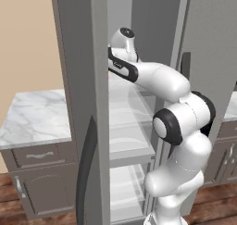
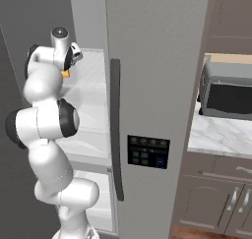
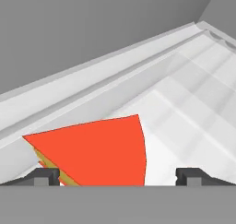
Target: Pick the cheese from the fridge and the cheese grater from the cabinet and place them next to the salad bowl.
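The cheese (image 3: 97, 151) lies on a clear glass shelf (image 3: 184, 94) inside the fridge (image 2: 152, 61), its red face turned toward the hand view. My gripper (image 3: 118, 174) is open, and its two dark fingertips stand on either side of the wedge's near end, apart from it. In the right base view a small orange bit of the cheese (image 2: 65, 73) shows just below the hand. The arm reaches into the upper compartment past the open left door, and the left door (image 1: 83, 80) hides the hand in the left base view. The cheese grater and salad bowl are out of view.
The open fridge door flanks the arm closely on the left side. A marble counter (image 1: 32, 117) over grey drawers stands left of the fridge. To the right, another marble counter (image 2: 221, 134) carries a dark toaster oven (image 2: 229, 93).
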